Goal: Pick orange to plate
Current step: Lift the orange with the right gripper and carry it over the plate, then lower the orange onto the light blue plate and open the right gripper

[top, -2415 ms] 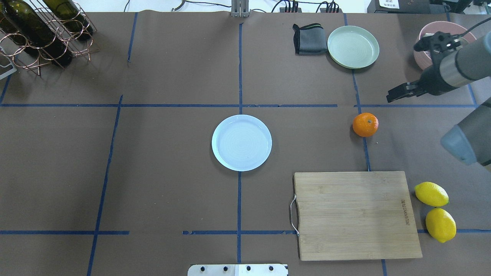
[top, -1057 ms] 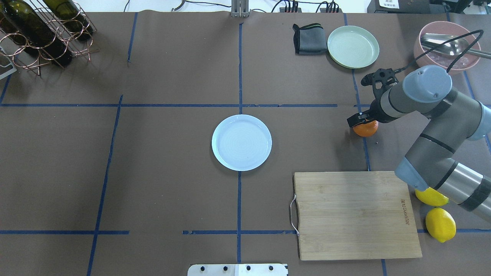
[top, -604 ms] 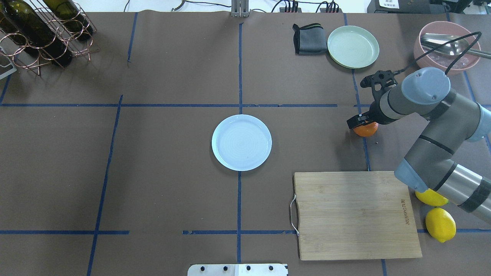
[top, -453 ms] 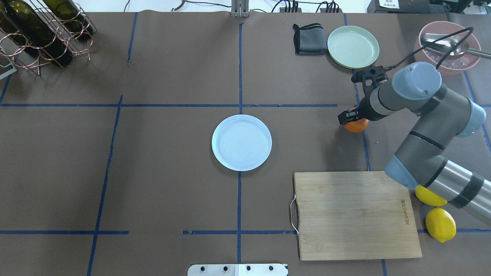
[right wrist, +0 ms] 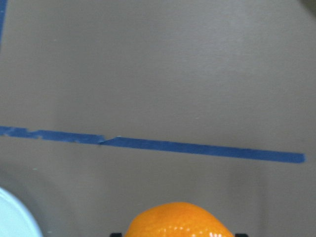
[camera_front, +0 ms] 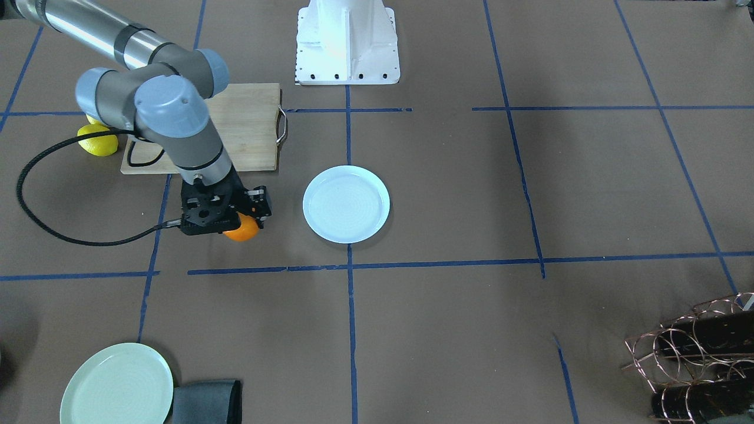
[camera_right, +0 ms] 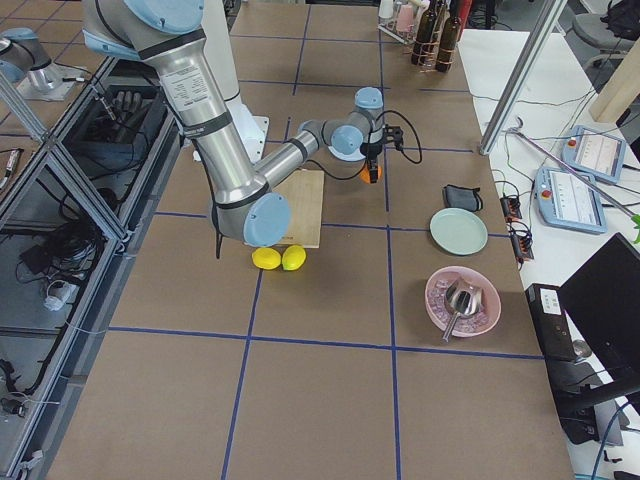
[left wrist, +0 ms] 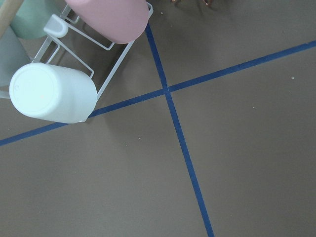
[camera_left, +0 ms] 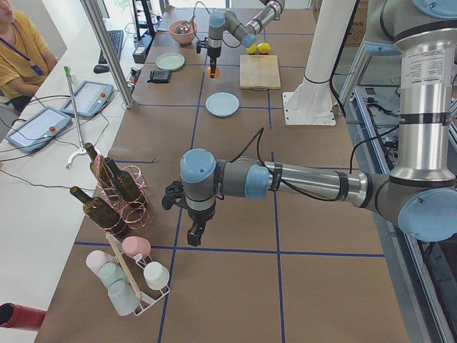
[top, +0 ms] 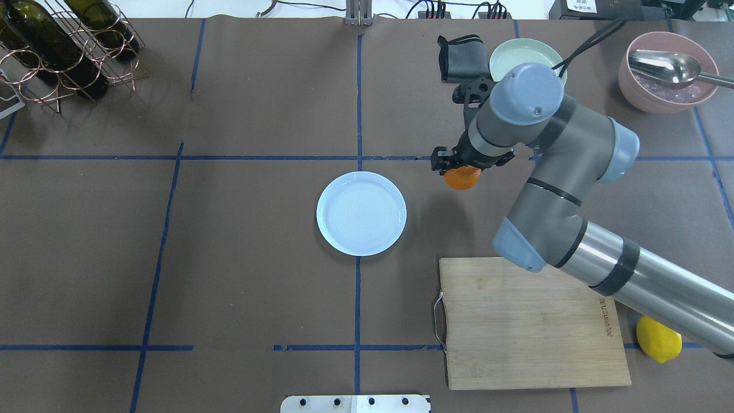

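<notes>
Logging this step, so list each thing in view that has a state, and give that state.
orange, gripped by the right fingers, short of the plate
right fingers, shut on the orange
left fingers, open
plate, empty, flat on the table
pink bowl, holds a metal scoop
bottles, lying in the wire rack

Right hand [top: 460, 172] is up above the worktop [top: 258, 275] with the orange [top: 462, 180] gripped, and a strip of bare brown surface runs from it to the plate [top: 361, 213], an open lane. The cutting board [top: 530, 321] lies on the robot's side of that lane. The green plate [camera_front: 116, 386] and folded cloth [top: 461, 57] lie on the far side, well apart from it.
</notes>
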Robot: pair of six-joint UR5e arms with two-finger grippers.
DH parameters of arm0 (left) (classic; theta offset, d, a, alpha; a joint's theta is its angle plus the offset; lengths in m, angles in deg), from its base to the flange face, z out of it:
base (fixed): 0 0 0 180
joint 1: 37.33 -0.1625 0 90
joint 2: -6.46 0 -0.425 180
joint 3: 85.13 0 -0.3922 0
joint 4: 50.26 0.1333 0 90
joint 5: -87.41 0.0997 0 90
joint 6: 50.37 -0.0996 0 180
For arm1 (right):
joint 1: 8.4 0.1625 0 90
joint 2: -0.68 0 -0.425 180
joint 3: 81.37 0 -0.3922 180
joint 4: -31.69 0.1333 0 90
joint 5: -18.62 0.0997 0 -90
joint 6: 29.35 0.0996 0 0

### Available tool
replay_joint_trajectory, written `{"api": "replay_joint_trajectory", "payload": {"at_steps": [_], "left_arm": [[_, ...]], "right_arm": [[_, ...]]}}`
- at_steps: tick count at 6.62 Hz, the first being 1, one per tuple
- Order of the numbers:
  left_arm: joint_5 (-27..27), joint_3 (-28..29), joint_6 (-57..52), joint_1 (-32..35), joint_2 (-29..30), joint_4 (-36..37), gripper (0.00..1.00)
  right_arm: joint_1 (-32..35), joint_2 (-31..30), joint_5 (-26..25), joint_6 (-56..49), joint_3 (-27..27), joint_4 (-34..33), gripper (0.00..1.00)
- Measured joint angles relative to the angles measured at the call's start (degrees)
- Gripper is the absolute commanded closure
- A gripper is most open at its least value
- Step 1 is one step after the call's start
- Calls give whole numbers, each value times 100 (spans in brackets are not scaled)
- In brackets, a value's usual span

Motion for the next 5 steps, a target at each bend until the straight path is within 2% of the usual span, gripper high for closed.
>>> {"api": "replay_joint_trajectory", "payload": {"at_steps": [2,3,4,5], "left_arm": [[-3,6,-3,0,-9,6,0],[-3,6,-4,0,-10,10,0],[-4,6,-4,3,-14,12,0],[-4,6,-6,4,-15,12,0]], "right_arm": [[-592,1146,-625,753,973,-96,80],[-830,1503,-930,927,1429,-101,70],[-979,1628,-1084,988,1624,-143,49],[-1046,1665,-1136,1005,1681,-211,0]]}}
